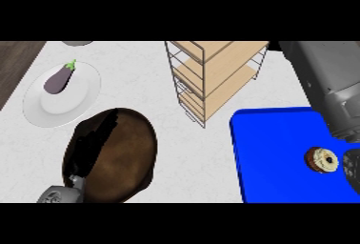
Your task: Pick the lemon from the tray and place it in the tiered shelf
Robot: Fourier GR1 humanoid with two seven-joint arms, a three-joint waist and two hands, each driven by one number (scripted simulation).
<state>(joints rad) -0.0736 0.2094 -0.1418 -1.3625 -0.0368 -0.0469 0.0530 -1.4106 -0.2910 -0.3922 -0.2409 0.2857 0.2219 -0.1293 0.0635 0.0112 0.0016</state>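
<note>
Head view: the counter (147, 86) is white and speckled, with a strip of dark wood along its left edge.
Plate: a white plate (49, 112) lies at the upper left and carries an eggplant (59, 78), stem end pointing up and to the right.
Grey thing: a small grey object (77, 43) is cut off by the top edge above the plate; what it is cannot be told.
Brown dish: a round dark-brown dish (126, 157) sits at the lower left, just below the plate.
Tiered shelf: the wire-framed tiered shelf (218, 71) with pale wooden boards stands at the top centre, between the plate and the right forearm.
Tray: the blue tray (274, 157) fills the lower right, its upper left corner just to the right of the shelf's foot.
Task's thing: no lemon can be made out. What shows on the tray is a round, ring-shaped thing with a cream top and brown rim, like a donut (323, 159), near the tray's right side.
In the way: the grey right forearm (330, 81) crosses the tray's upper right corner and hides that part.
Right hand: only a black sliver of the right hand (353, 170) shows at the right edge, just beside the donut; its grasp cannot be told.
Left hand: the left hand (91, 143) lies over the brown dish's left side, fingers stretched out and relaxed, holding nothing.
</note>
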